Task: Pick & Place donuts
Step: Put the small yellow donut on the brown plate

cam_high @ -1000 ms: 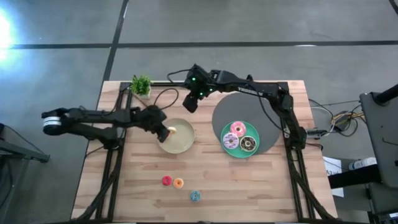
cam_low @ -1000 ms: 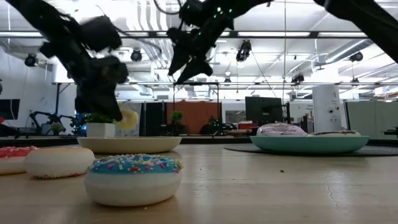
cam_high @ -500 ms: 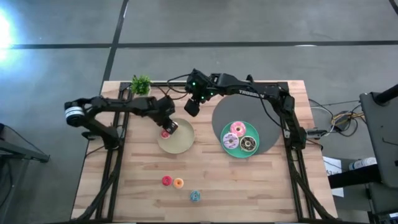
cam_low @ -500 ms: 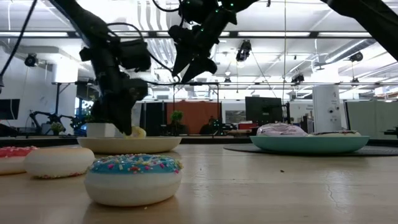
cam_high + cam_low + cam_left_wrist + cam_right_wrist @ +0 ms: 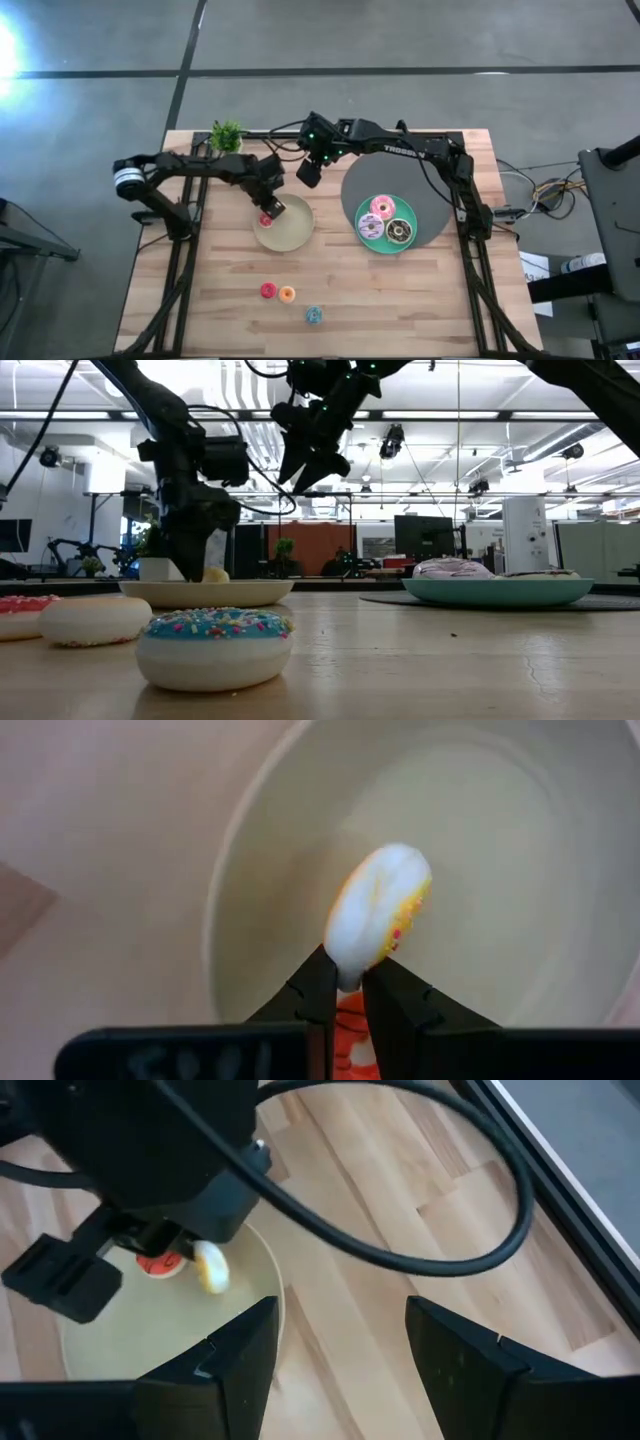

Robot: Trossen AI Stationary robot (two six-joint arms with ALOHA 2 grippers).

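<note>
Left gripper (image 5: pixel 345 988) clenched on yellow mini donut (image 5: pixel 378 912), low over cream plate (image 5: pixel 520 840) at frame centre. Best lowered level, then opened slowly. Right gripper (image 5: pixel 340 1342) spread, idle nearby.

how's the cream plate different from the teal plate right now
The cream plate sits near the table's middle; the teal plate rests on a grey round mat to its right. The cream plate has one yellow mini donut over it, pinched in the left claw; the teal plate holds three larger donuts, with no claw over it. Both are round and shallow.
</note>
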